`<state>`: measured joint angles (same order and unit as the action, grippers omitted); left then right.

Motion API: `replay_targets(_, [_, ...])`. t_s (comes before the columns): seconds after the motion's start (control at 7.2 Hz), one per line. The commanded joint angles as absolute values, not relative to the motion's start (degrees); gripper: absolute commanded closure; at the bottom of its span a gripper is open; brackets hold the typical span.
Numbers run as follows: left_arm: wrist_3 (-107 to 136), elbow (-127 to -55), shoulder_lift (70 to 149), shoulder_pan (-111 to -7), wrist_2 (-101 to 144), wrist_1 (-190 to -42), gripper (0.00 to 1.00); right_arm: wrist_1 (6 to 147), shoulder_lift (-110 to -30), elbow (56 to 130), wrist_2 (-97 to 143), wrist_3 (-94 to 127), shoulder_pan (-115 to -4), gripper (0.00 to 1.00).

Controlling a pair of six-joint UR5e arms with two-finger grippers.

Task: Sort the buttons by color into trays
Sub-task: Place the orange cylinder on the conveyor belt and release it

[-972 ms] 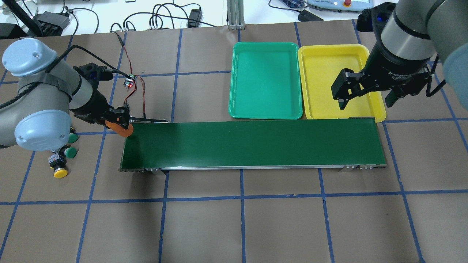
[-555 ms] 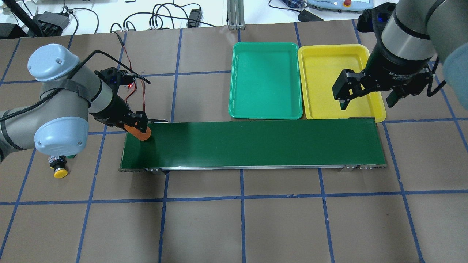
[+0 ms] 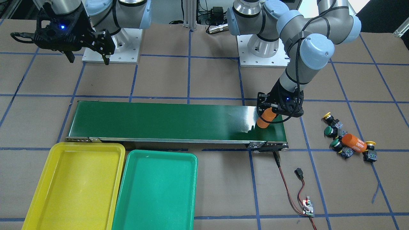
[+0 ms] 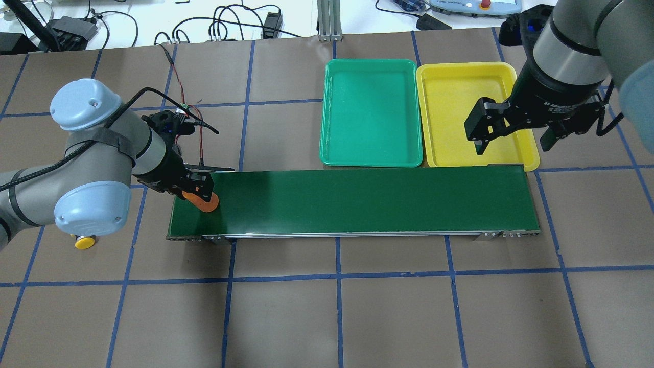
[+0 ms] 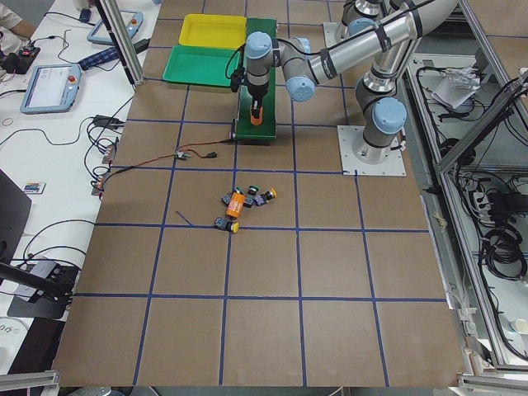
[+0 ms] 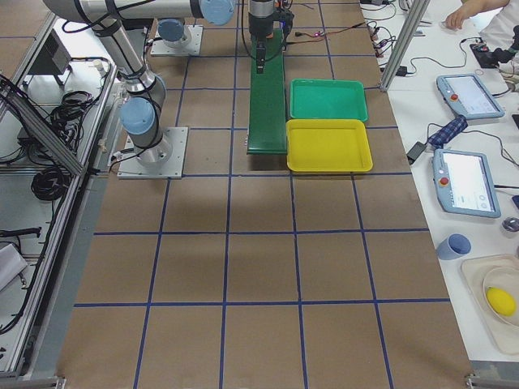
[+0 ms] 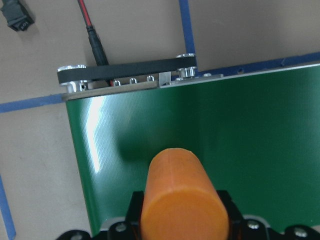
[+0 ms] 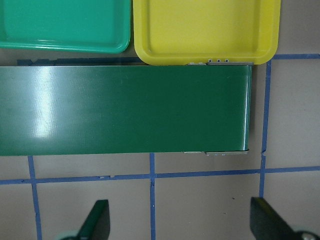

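Overhead exterior: left gripper (image 4: 201, 193), pinching an orange cylinder (image 4: 207, 204), has slid rightward over the conveyor belt (image 4: 357, 202); right gripper (image 4: 511, 145) spread; brown tabletop (image 4: 409, 306).

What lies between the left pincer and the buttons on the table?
Nothing but tape-gridded brown table paper; the front-facing view shows that stretch bare from the left pincer, shut on an orange cylinder, to the buttons.

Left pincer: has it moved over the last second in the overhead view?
Yes. The left pincer, shut on the orange cylinder, has moved right and slightly nearer the camera, from the belt's far left corner to just over the belt's left end.
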<state>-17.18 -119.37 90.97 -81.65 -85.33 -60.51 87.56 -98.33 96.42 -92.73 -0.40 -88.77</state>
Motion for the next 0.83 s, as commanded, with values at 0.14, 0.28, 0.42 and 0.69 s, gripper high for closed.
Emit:
replay_targets(0.14, [-16.9,-118.5,86.3,-81.8,-84.8,-63.2,0.06,87.4,-98.3,96.5,-92.7,-0.4,-88.8,0.00])
replay_targets(0.28, [-16.9,-117.7,84.8,-81.4,-84.9,-64.6,0.04,87.6,-98.3,96.7,-92.7,-0.4,-88.8,0.00])
replay_targets(0.42, [-17.0,-117.6,83.3,-80.4,-85.4,-64.9,0.02,87.8,-98.4,96.9,-91.9,0.1,-88.8,0.00])
replay_targets(0.69, [-19.0,-117.8,83.1,-72.2,-85.2,-64.3,0.01,87.6,-98.4,96.9,-91.9,3.2,-88.8,0.00])
